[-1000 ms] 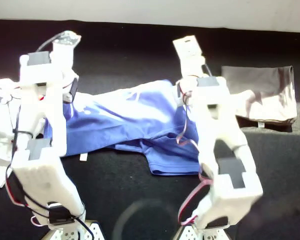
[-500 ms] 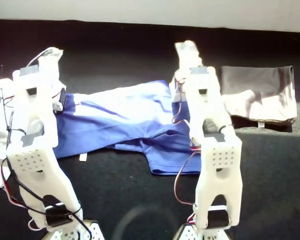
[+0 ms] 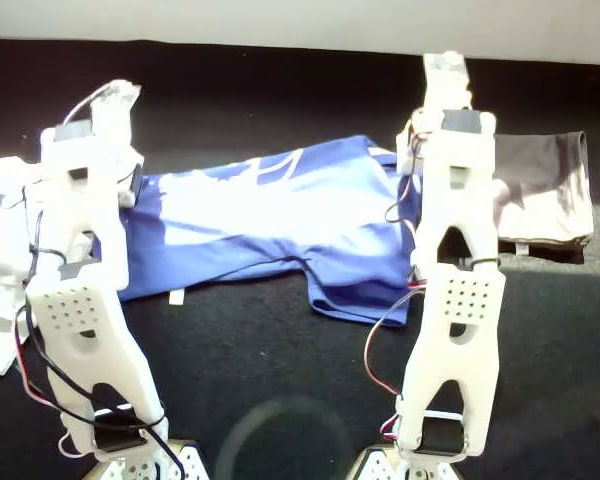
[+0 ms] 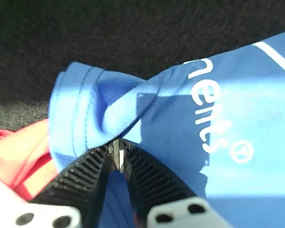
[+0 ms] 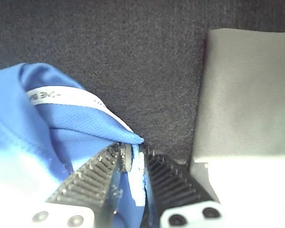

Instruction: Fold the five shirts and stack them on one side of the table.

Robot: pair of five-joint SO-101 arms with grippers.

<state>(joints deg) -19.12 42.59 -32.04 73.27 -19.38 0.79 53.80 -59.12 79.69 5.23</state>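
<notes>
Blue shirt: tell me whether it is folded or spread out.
Folded in half lengthwise, not fully folded yet. The blue shirt stretches across the table between the left gripper and right gripper, each shut on one end.

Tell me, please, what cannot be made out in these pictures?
- High view: white clothes, cut off by the edge and partly behind the left arm; their number is unclear.
- High view: grey shirt, partly behind the right arm; its layers cannot be counted.
- Left wrist view: red cloth, covered by the blue shirt and the left end effector; unidentifiable.
</notes>
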